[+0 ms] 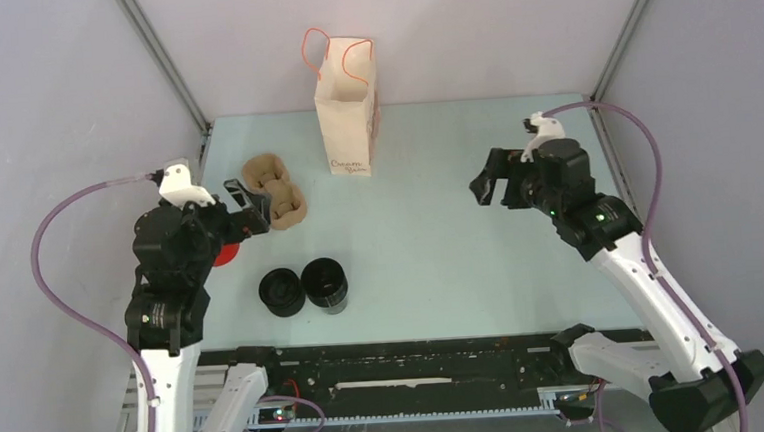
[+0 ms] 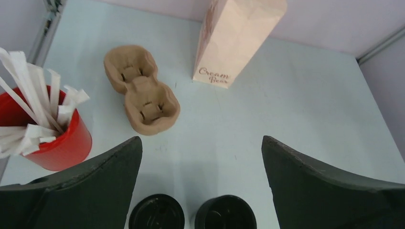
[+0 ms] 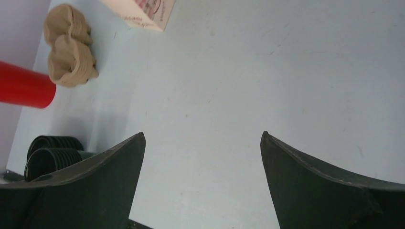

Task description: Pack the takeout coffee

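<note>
A stack of black lids and a stack of black takeout coffee cups stand side by side near the front left of the table, one (image 1: 282, 292) to the left of the other (image 1: 324, 285). In the left wrist view they show at the bottom edge, one (image 2: 156, 213) just left of the other (image 2: 225, 213). My left gripper (image 1: 249, 206) (image 2: 200, 139) hangs open above the table behind them, holding nothing. My right gripper (image 1: 484, 178) (image 3: 203, 134) is open over bare table at the right, far from the cups (image 3: 50, 153).
A brown pulp cup carrier (image 1: 274, 190) (image 2: 142, 89) lies at the back left. A paper bag (image 1: 344, 108) (image 2: 237, 38) with orange handles stands upright at the back centre. A red cup (image 2: 57, 143) with white sticks sits under my left arm.
</note>
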